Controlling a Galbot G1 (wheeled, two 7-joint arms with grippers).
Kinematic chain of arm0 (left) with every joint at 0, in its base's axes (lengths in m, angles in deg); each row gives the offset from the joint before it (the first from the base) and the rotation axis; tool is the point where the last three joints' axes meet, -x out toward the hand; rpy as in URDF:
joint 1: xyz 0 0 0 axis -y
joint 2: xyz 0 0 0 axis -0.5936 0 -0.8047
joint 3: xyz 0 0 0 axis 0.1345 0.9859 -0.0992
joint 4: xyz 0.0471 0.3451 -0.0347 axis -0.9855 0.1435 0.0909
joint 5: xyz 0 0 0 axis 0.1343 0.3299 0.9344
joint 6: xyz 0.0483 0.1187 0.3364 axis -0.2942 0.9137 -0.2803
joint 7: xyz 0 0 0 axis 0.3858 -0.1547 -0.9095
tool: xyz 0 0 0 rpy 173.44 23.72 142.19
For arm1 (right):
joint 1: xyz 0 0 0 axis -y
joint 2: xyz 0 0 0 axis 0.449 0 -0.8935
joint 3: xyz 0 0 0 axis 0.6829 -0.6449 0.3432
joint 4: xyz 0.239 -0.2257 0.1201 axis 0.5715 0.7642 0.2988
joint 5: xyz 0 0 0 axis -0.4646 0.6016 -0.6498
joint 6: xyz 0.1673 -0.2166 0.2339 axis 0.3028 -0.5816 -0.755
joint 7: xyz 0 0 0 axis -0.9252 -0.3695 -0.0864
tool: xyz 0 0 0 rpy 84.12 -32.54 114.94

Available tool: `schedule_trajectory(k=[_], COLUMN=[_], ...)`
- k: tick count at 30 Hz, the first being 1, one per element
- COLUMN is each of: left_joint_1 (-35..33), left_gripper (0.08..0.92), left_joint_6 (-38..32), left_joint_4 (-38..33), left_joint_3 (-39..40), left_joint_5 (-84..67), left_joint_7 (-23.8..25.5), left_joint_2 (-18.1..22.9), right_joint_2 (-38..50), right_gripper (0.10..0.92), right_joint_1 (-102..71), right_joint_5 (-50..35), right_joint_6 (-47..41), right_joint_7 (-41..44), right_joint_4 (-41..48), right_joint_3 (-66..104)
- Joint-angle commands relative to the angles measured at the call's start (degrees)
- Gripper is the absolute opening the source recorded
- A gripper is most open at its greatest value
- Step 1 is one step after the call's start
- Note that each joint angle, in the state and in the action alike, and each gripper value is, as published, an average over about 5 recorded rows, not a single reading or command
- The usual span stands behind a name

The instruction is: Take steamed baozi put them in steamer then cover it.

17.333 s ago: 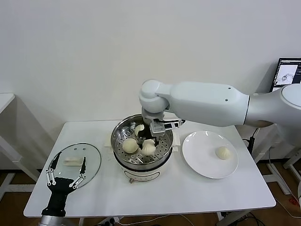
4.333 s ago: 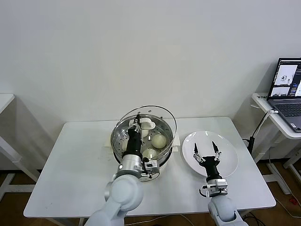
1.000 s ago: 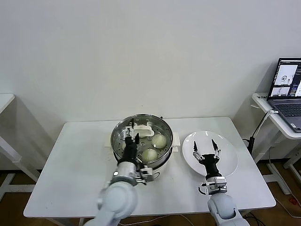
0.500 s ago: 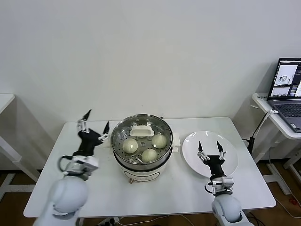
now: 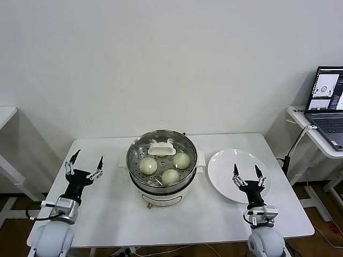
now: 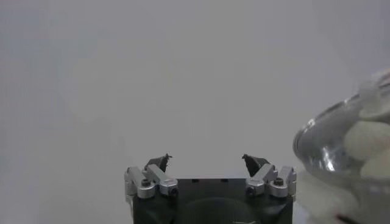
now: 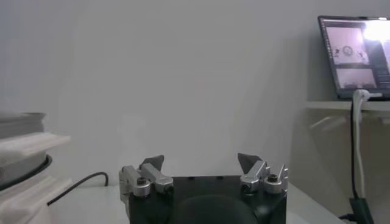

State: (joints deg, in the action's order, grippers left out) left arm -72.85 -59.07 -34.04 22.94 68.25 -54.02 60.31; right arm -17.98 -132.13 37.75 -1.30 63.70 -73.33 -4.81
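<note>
The cover (image 5: 161,150) sits on the steamer (image 5: 162,184). The left hand (image 5: 83,166) has moved aside at the surface's (image 5: 107,209) left, fingers spread. The right hand (image 5: 246,175) stays open over the plate (image 5: 225,163)

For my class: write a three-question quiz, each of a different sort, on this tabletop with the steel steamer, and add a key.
1. True or false: the clear glass lid with white block handle sits on the round stainless-steel steamer.
2. How many cream-white buns show through the lid? A) one B) three C) five
3. Fill in: the flat white plate holds ____ buns.

Key: 1 true. 2 B. 3 no. Both the left gripper and right gripper hang open, away from the pot.
</note>
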Motion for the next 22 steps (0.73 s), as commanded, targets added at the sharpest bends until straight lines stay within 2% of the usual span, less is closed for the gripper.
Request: schedule_trajectory(k=[1, 22], left_joint_1=[-4.57, -5.88], left_gripper=[0.823, 0.823], left_joint_6=[-10.12, -11.87], left_joint_4=[4.35, 3.91], left_joint_3=[-3.44, -1.1], left_joint_5=[-7.88, -4.49], left_joint_7=[1.84, 0.96], left_joint_2=[1.05, 2.53], right_joint_2=[0.15, 0.11], right_gripper=[0.823, 0.823], right_joint_1=[-2.8, -2.86], right_joint_5=[-1.62, -0.77], right_joint_6=[-0.85, -0.26], right_joint_7=[1.02, 1.33], right_joint_4=[-1.66, -1.37], right_joint_3=[1.61, 0.61])
